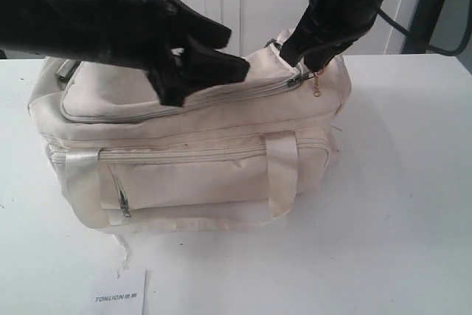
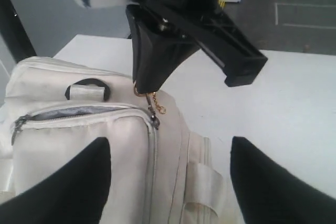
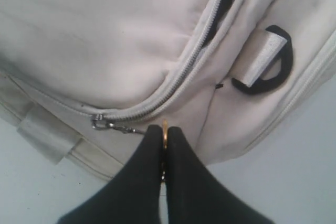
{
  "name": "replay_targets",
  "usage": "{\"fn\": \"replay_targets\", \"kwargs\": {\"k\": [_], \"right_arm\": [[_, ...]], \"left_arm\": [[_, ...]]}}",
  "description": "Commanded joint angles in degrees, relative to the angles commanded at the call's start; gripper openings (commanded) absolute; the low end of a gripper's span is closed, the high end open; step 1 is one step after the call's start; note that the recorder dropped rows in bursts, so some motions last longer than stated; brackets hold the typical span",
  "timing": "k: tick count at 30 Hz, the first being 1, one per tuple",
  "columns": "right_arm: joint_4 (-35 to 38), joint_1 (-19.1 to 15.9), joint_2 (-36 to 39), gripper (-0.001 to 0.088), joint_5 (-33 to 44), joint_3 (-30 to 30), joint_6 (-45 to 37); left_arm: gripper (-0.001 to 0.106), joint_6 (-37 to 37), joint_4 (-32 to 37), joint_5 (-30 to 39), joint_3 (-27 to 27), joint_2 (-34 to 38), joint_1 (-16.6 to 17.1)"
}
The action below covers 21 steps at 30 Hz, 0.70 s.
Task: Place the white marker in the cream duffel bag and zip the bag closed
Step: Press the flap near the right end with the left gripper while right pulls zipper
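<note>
Cream soft-fabric duffel bag (image 1: 184, 167), white marker unseen, presumably inside: risks dragging or snagging at its corner by its dark end ring (image 3: 251, 86), with right gripper (image 3: 164, 129) pinched on the thin gold zip pull (image 2: 151, 98) and left gripper (image 2: 168, 148) spread just above it, gripping nothing.

White counter (image 1: 413, 182); cream duffel bag (image 1: 184, 175) sits on it; white TONLION card (image 1: 119, 295) lies flat just beside the bag

Cream duffel bag (image 1: 192, 175) upright, top zip (image 3: 173, 85) partly closed.
</note>
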Motion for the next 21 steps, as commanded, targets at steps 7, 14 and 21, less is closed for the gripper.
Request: {"fn": "replay_targets", "kwargs": {"k": [7, 14, 21], "right_arm": [[0.0, 0.0, 0.0, 0.0000, 0.0, 0.0, 0.0], [0.0, 0.0, 0.0, 0.0000, 0.0, 0.0, 0.0], [0.0, 0.0, 0.0, 0.0000, 0.0, 0.0, 0.0]], "left_arm": [[0.067, 3.0, -1.4, -3.9, -3.5, 5.3, -4.3], [0.061, 3.2, -1.4, -5.1, -6.0, 8.0, -4.3], [0.058, 3.2, -1.4, -7.8, -6.0, 9.0, -4.3]]}}
